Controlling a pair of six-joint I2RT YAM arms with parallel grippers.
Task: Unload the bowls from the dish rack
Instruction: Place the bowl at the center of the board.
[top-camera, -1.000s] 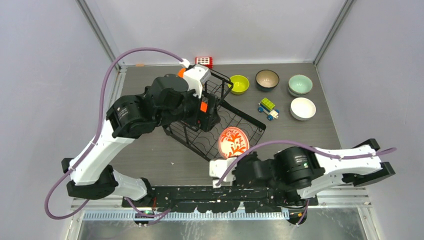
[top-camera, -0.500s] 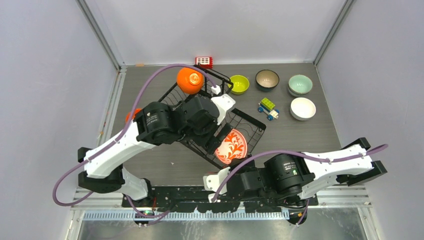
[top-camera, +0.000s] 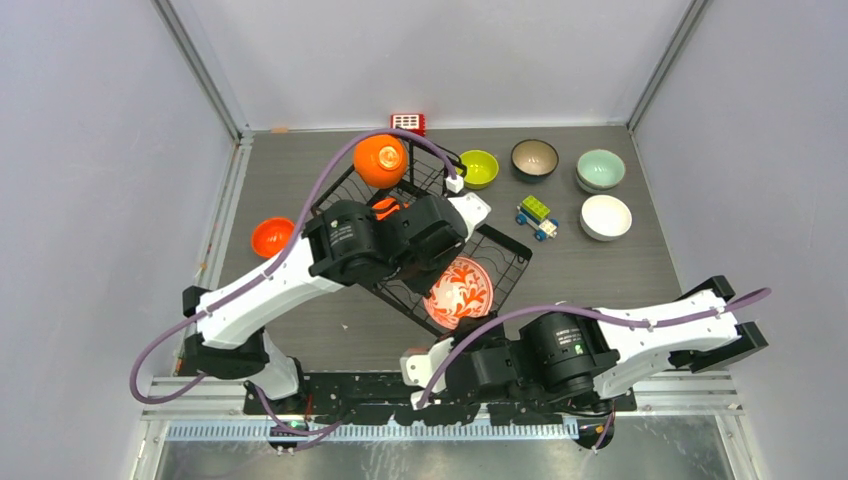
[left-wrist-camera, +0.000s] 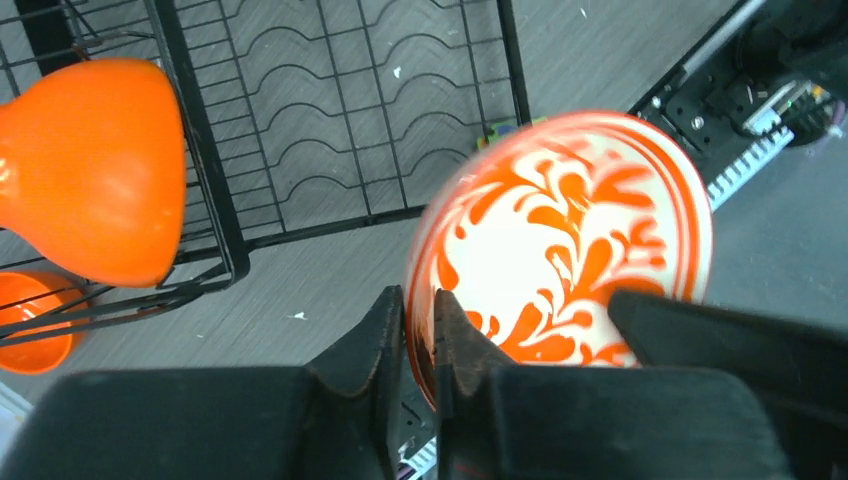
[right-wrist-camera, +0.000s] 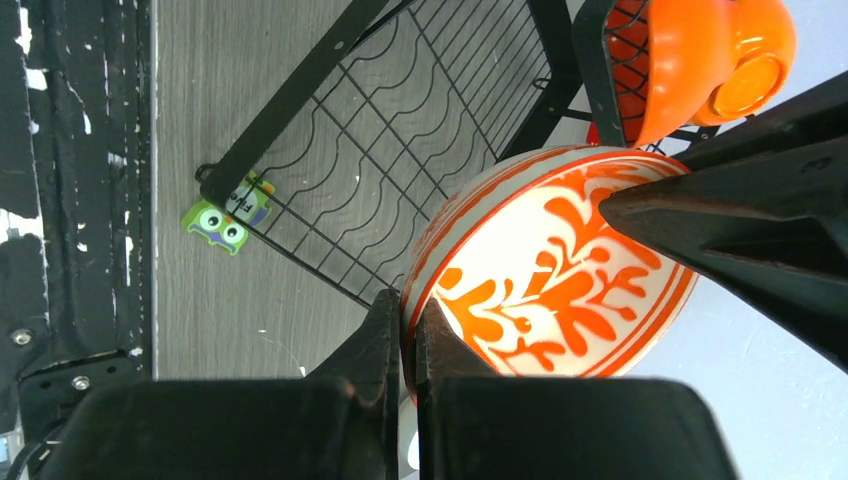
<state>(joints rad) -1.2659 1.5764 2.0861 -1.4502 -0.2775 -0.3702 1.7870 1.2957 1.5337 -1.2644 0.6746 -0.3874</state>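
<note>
The white bowl with the red floral pattern (top-camera: 462, 292) (left-wrist-camera: 570, 240) (right-wrist-camera: 560, 270) hangs tilted over the near corner of the black wire dish rack (top-camera: 503, 256) (left-wrist-camera: 340, 110) (right-wrist-camera: 400, 180). My left gripper (left-wrist-camera: 418, 300) is shut on one side of its rim. On another part of the rim my right gripper (right-wrist-camera: 408, 310) is shut too. A glossy orange bowl (top-camera: 380, 160) (left-wrist-camera: 95, 170) (right-wrist-camera: 690, 60) sits upside down in the rack's raised far section. Another orange bowl (top-camera: 270, 236) (left-wrist-camera: 30, 320) sits on the table left of the rack.
Right of the rack on the table are a lime green bowl (top-camera: 479, 168), a dark brown bowl (top-camera: 535, 157), a pale mint bowl (top-camera: 601, 168) and a white bowl (top-camera: 606, 217). A toy block car (top-camera: 537, 216), a red gridded block (top-camera: 407, 123) and a green owl figure (right-wrist-camera: 228, 222) lie nearby.
My left arm swung from the rack's far side down to the floral bowl and its jaws closed on the rim. The right gripper kept hold, and the bowl shifted slightly left.
</note>
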